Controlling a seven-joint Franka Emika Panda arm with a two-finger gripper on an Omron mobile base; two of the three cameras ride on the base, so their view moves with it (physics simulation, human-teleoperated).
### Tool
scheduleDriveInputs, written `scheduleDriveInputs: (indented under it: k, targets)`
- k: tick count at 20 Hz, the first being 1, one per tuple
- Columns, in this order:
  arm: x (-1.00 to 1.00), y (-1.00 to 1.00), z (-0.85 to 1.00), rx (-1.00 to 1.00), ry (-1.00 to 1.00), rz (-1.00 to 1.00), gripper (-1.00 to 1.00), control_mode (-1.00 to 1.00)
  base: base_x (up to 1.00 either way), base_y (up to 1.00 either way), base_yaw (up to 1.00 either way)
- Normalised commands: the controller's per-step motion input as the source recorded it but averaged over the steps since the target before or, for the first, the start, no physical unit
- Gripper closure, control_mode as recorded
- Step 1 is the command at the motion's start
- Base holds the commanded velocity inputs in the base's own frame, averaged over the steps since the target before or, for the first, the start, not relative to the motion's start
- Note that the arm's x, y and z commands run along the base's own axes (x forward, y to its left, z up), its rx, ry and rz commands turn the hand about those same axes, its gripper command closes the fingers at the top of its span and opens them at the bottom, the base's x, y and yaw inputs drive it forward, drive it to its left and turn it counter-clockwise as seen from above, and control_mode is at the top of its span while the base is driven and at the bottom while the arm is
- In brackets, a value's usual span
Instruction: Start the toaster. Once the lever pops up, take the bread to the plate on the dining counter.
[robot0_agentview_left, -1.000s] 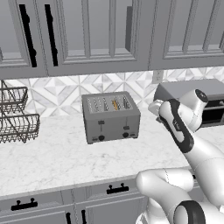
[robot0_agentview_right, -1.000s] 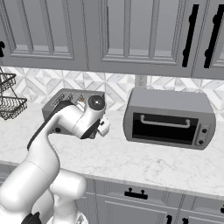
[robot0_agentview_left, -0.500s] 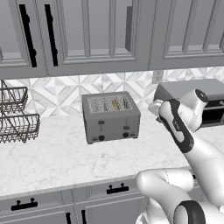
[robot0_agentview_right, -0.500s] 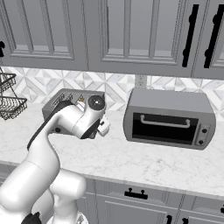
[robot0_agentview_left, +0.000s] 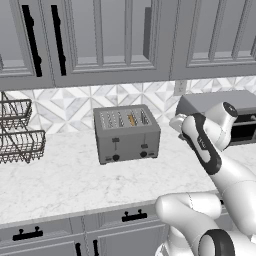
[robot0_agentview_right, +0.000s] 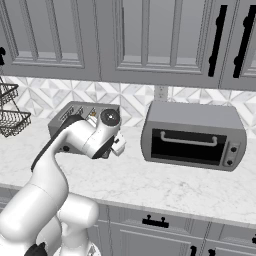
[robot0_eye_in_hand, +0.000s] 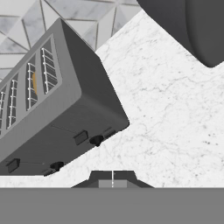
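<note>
On the white marble-veined worktop (robot0_agentview_left: 65, 180) over grey drawers, against the patterned tile wall, the boxy matte-grey metal toaster (robot0_agentview_left: 127, 134) is set, with its left dark front lever raised and its right one pushed down. A thin golden-brown slice of bread (robot0_agentview_left: 132, 119) is seen edge-on in one top slot; most of it is sunk out of sight. The two-finger gripper (robot0_eye_in_hand: 113, 175) is held above the worktop just right of the toaster, fingertips pressed together with nothing between them. In the right base view much of the toaster is hidden behind the white arm (robot0_agentview_right: 80, 142). A larger grey oven-like box (robot0_agentview_right: 194, 136) stands further right, partly blocked by the arm in the left base view.
</note>
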Motion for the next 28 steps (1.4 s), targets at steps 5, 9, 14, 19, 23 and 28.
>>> scheduleDriveInputs:
  k: [5,9,14,19,23,28]
  targets:
    - [0.00,0.00,0.00,0.00,0.00,0.00,1.00,-1.00,0.00,0.00,0.00]
    - [0.00,0.00,0.00,0.00,0.00,0.00,1.00,-1.00,0.00,0.00,0.00]
    - [0.00,0.00,0.00,0.00,0.00,0.00,1.00,-1.00,0.00,0.00,0.00]
    - [0.00,0.00,0.00,0.00,0.00,0.00,1.00,-1.00,0.00,0.00,0.00]
    - [0.00,0.00,0.00,0.00,0.00,0.00,1.00,-1.00,0.00,0.00,0.00]
    - [0.00,0.00,0.00,0.00,0.00,0.00,1.00,-1.00,0.00,0.00,0.00]
